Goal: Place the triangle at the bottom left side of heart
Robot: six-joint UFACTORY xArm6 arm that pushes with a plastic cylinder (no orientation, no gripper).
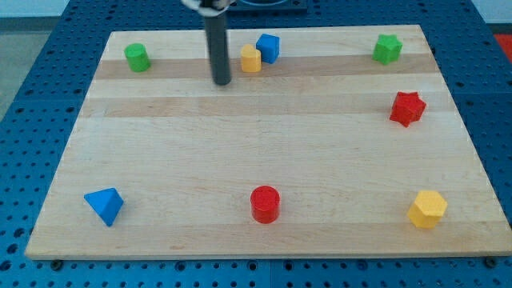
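The blue triangle (pixel 105 206) lies near the board's bottom left corner. The yellow heart-like block (pixel 251 58) stands near the view's top centre, touching or almost touching a blue cube (pixel 270 47) on its right. My rod comes down from the view's top, and my tip (pixel 222 82) rests on the board just left of the yellow heart, a small gap away. The tip is far from the blue triangle, which lies well below and to the left of it.
A green cylinder (pixel 137 57) sits at the top left and a green star (pixel 387 49) at the top right. A red star (pixel 407 108) is at the right edge. A red cylinder (pixel 265 204) is at bottom centre, a yellow hexagon (pixel 428 209) at bottom right.
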